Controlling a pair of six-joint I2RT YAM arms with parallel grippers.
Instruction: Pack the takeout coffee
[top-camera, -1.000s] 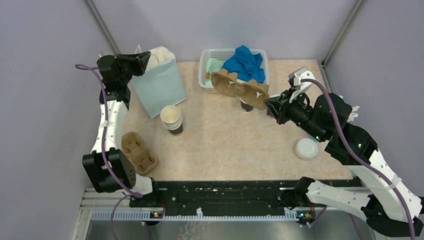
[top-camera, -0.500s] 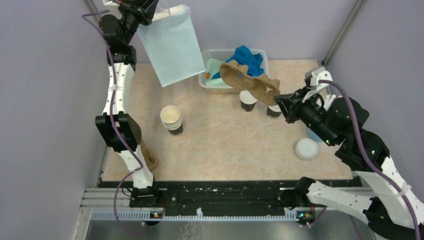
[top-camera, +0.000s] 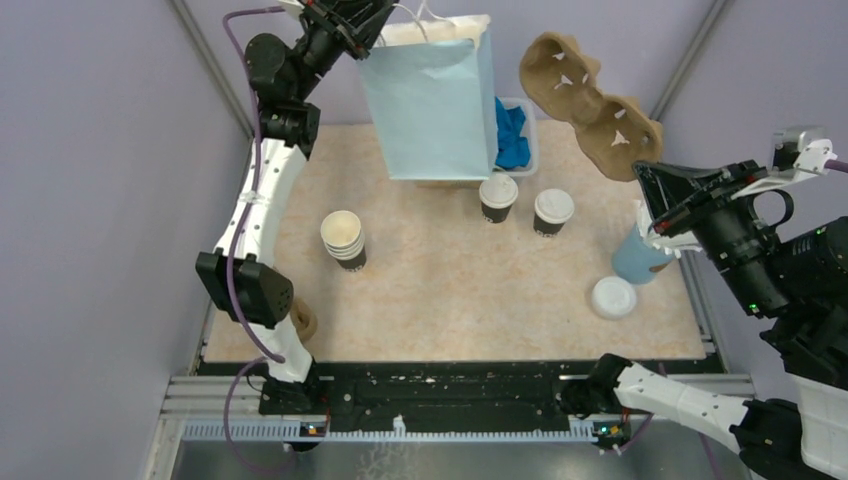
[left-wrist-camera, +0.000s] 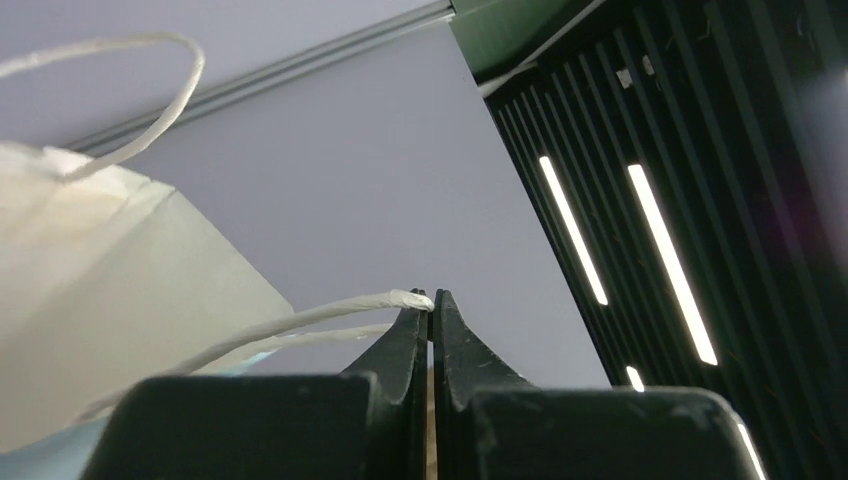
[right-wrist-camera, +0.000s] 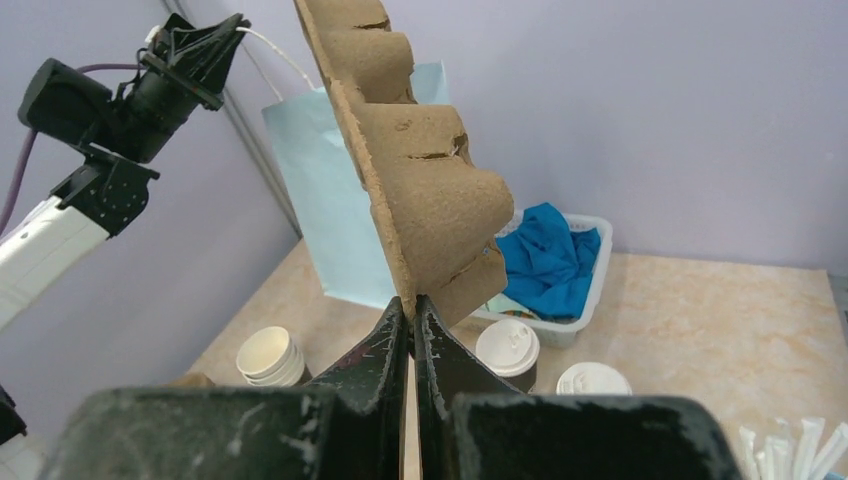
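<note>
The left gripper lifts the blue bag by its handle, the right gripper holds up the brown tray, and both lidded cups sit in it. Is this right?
No. Both lidded cups stand on the table, not in the tray; the top external view shows it. The left gripper does hold the blue bag, the right gripper the tray.

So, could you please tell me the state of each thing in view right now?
Left gripper, shut on bag handle.
Right gripper, shut on tray edge.
Bag, hanging clear of the table.
Tray, held up, steeply tilted, empty.
Lidded cups, upright on the table.
Cup stack, upright, no lid.
Loose lid, flat on the table.
</note>
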